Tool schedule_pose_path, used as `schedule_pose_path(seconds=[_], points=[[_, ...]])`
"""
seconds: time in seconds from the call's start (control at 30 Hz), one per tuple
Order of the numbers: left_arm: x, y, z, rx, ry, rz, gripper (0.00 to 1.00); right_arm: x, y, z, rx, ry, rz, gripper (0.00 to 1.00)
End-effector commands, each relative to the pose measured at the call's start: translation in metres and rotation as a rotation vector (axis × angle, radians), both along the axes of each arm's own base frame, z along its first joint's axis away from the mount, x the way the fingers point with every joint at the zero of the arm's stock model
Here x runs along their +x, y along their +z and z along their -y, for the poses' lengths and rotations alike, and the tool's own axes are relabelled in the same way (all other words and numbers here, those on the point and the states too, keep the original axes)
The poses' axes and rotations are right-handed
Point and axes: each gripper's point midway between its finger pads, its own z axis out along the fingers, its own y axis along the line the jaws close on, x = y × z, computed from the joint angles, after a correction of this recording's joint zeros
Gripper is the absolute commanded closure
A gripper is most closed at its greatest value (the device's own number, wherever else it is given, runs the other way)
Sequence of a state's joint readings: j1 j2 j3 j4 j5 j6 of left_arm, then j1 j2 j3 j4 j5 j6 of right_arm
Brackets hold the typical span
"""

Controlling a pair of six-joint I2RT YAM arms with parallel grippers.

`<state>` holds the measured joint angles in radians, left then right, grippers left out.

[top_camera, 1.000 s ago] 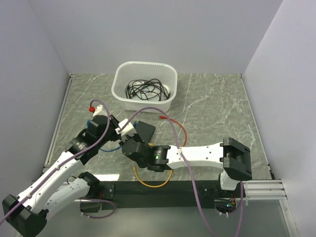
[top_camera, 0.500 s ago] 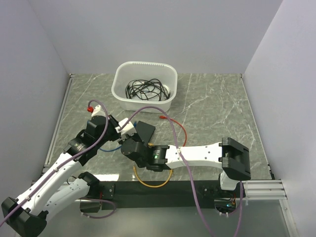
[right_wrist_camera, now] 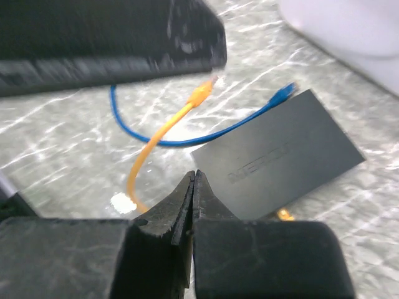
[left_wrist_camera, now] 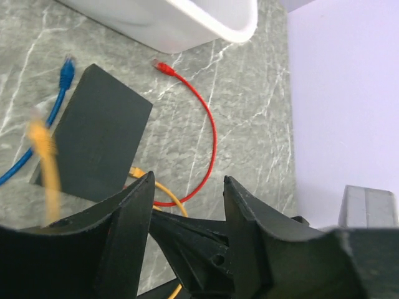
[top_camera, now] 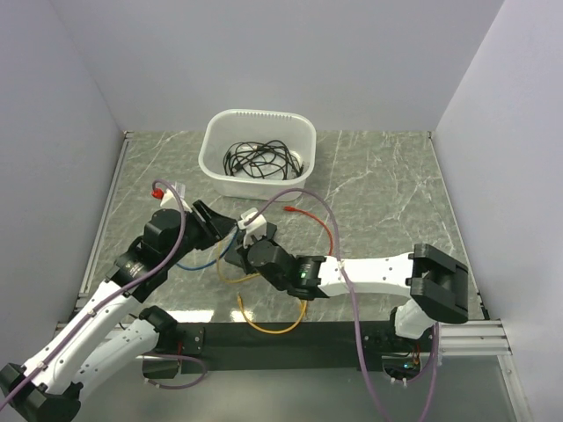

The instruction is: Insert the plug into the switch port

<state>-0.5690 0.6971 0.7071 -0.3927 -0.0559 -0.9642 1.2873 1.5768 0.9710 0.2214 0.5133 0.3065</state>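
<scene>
On table (top_camera: 387,193) | 1 switch (left_wrist_camera: 93,137) | 3 cables (top_camera: 308,214): orange (right_wrist_camera: 201,93), blue (left_wrist_camera: 65,68), red (left_wrist_camera: 214,134)

switch (left_wrist_camera: 93,134): 1 | white tub (top_camera: 209,163): 1 | loose cables: 3 – red cable (left_wrist_camera: 212,131), blue cable (left_wrist_camera: 56,103), orange cable (right_wrist_camera: 156,140)

bright even light, blurred wrist views, glare on table (right_wrist_camera: 118,202)

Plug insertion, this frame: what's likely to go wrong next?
1. Orange plug looks loose: left gripper is open, and right gripper is shut with nothing visible between its tips.
2. Blue plug lies beside the switch; a wrong-cable grab is possible.
3. Both wrists crowd one spot and could collide.
</scene>
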Motion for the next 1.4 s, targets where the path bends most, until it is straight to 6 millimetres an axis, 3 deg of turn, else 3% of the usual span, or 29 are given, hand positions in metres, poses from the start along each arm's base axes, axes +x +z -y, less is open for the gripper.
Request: schedule_pose_path(seconds=[0.0,0.13,0.27,0.3,0.33,0.37,0.4,0.47,0.53,0.7,0.87,1.17,1.27,1.37], points=[[0.001,0.022,0.007,-0.049,-0.028,0.064,0.46,-0.005,0.045,-0.008,0.208,0.051,-0.012,1.0],[0.001,0.019,-0.001,-0.02,0.002,0.067,0.45,0.0,0.045,0.001,0.236,0.057,-0.048,1.0],[0.004,0.017,-0.024,0.049,0.096,0.083,0.42,0.004,0.042,-0.001,0.231,0.069,-0.086,0.98],[0.004,0.017,-0.029,0.06,0.113,0.086,0.4,0.003,0.035,-0.002,0.202,0.074,-0.096,0.9],[0.004,0.02,-0.033,0.071,0.132,0.09,0.4,0.003,0.042,-0.01,0.206,0.088,-0.096,0.67],[0.004,0.018,-0.039,0.094,0.152,0.088,0.39,0.002,0.026,-0.017,0.172,0.101,-0.129,0.58],[0.004,0.022,-0.043,0.096,0.164,0.099,0.37,0.003,0.029,-0.025,0.167,0.11,-0.145,0.52],[0.003,0.02,-0.051,0.125,0.184,0.092,0.36,-0.002,0.009,-0.039,0.142,0.138,-0.206,0.35],[0.004,0.022,-0.056,0.138,0.203,0.095,0.35,-0.004,0.009,-0.051,0.149,0.153,-0.242,0.3],[0.002,0.021,-0.064,0.145,0.224,0.094,0.34,-0.004,-0.01,-0.068,0.147,0.163,-0.327,0.27],[-0.001,0.027,-0.072,0.141,0.251,0.11,0.34,0.005,-0.035,-0.074,0.125,0.141,-0.404,0.27],[-0.008,0.038,-0.081,0.119,0.286,0.136,0.35,0.023,-0.061,-0.085,0.118,0.1,-0.461,0.27],[-0.009,0.036,-0.081,0.11,0.285,0.137,0.35,0.027,-0.066,-0.092,0.13,0.104,-0.485,0.29],[-0.009,0.031,-0.081,0.112,0.283,0.127,0.35,0.027,-0.07,-0.097,0.143,0.118,-0.506,0.39]])
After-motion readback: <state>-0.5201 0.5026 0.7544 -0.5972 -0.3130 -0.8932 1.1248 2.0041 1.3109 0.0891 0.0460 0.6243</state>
